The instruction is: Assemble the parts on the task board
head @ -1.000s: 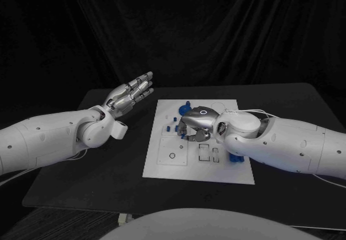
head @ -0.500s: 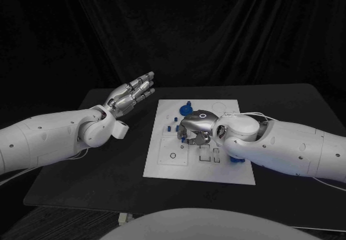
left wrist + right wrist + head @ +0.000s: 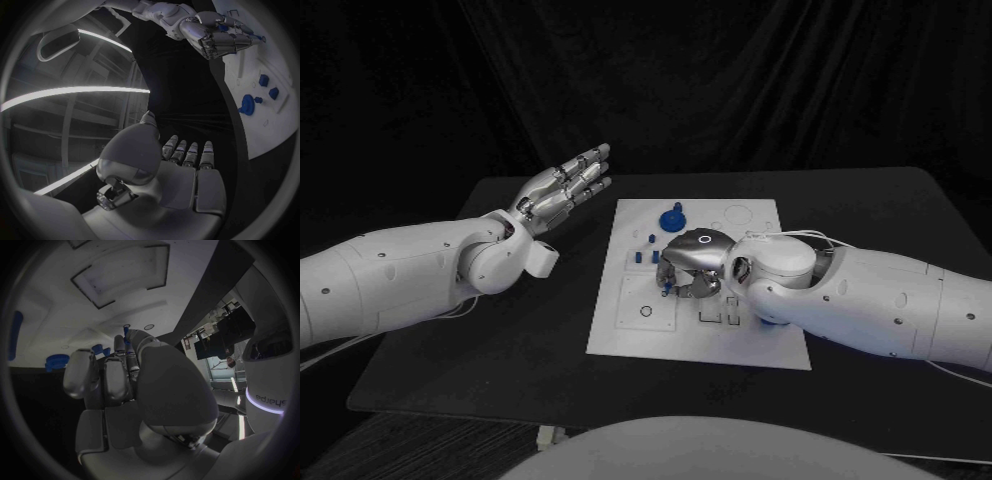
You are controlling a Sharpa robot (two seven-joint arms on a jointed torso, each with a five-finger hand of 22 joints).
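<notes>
A white rectangular task board [image 3: 635,330] lies flat at the middle of the black tabletop [image 3: 488,350], its surface marked with outlined slots and holes. A round blue part [image 3: 674,216] with a knob stands near the board's far edge, and several small blue parts [image 3: 643,255] stand upright in a cluster just nearer the robot from it.

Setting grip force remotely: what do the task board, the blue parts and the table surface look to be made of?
Task board: looks like rigid white plastic or painted sheet, matte, with crisp cut-out outlines. Blue parts, such as the round part: likely moulded or printed plastic, uniform colour with no glare. Table: black, dull, no reflections; whether cloth or laminate I cannot tell. Right robot hand over the board: silver, metallic-looking sheen.
</notes>
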